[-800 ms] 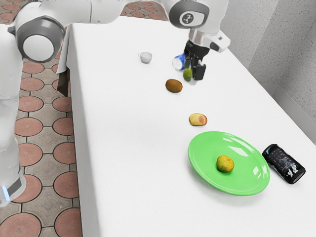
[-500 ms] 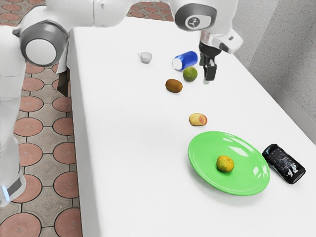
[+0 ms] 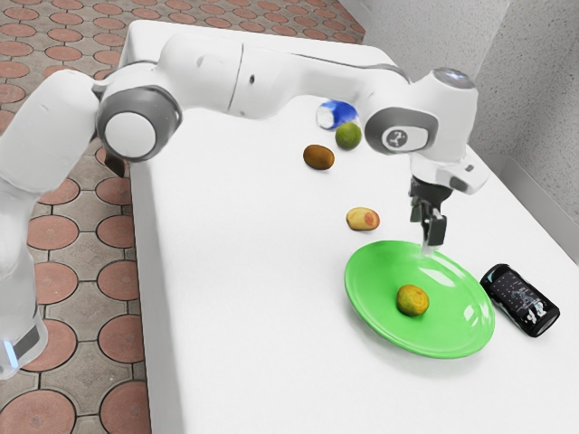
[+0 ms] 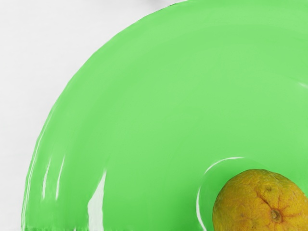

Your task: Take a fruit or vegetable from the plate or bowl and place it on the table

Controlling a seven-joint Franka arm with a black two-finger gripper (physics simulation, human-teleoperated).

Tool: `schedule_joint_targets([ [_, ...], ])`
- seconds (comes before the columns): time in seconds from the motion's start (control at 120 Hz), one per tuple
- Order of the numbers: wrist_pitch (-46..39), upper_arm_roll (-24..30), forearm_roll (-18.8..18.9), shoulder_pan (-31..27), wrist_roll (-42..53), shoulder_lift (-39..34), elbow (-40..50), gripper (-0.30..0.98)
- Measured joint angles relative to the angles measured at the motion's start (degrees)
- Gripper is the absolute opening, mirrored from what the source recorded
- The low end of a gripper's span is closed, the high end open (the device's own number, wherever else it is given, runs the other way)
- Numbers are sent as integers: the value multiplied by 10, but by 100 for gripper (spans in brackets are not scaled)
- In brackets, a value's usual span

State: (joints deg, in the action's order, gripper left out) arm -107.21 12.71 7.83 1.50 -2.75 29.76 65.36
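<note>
The white table [image 3: 235, 289] runs across the exterior view, and the white arm [image 3: 262, 81] reaches over it. The green plate [image 3: 384, 276] sits on the table, its curved rim and glossy inside also showing in the wrist view. The black gripper [image 3: 429, 233] hangs above the plate's far side in the exterior view — whether it is spread or pressed together, I cannot tell. A black handheld device [image 3: 520, 299] lies just beside the plate, toward the exterior view's right. The blue can [image 3: 336, 114] lies partly behind the arm. A brown oval fruit [image 3: 318, 157] and a yellow one with a reddish patch [image 3: 362, 219] rest on the table. The yellow-orange fruit [image 3: 412, 300] lies on the plate, apart from the gripper — the small green fruit [image 3: 348, 136] rests beside the can.
</note>
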Motion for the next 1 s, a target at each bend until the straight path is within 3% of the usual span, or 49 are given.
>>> schedule_joint_targets([
  [0.258, 37, 58, -18, -14, -199, 10, 16, 69],
  [0.633, 55, 62, -19, -18, -369, 54, 13, 69],
  [1.0, 56, 107, 35, -19, -454, 93, -45, 69],
])
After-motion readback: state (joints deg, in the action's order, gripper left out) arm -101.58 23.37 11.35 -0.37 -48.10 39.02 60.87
